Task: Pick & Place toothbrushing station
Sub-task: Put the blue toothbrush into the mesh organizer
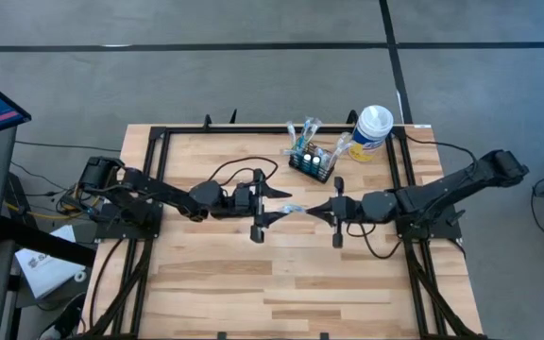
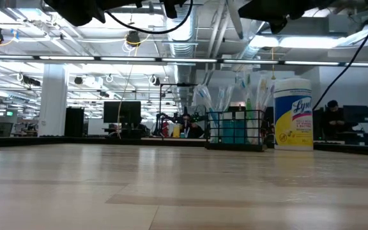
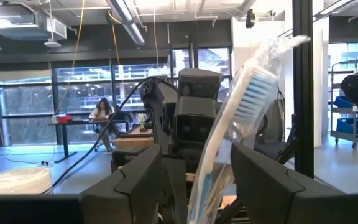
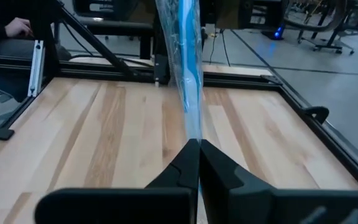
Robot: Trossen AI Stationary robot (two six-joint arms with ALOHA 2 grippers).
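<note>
Your two grippers meet nose to nose over the middle of the table, with a plastic-wrapped toothbrush (image 1: 293, 209) spanning the gap between them. The right gripper (image 4: 199, 152) has its jaws pinched fully together on the end of the wrapped brush, which stands up from its fingertips in the right wrist view. The left gripper (image 3: 194, 165) has its jaws spread wide; the brush's bristle end rises between them, and you cannot tell from here whether either finger touches it.

The toothbrushing station (image 1: 312, 162), the small black wire-mesh caddy, sits near the far edge of the table, just beside the white-lidded wipes canister (image 1: 372, 132) on its right. Several wrapped brushes already stand in it, leaning outward.

Judge the toothbrush as light and stiff along its handle, but the clear wrapper looks slick and crinkly, so a grip on the film alone could let it slide or swing. Take hold across the handle itself, not the loose wrapper tip. The caddy looks light too and may scoot or tip if you nudge it.

For room, you have bare wood between the grippers and the caddy. Watch the black frame rail (image 1: 281, 127) right behind the station, the canister close alongside, and the upright brushes crowding the caddy's opening.
</note>
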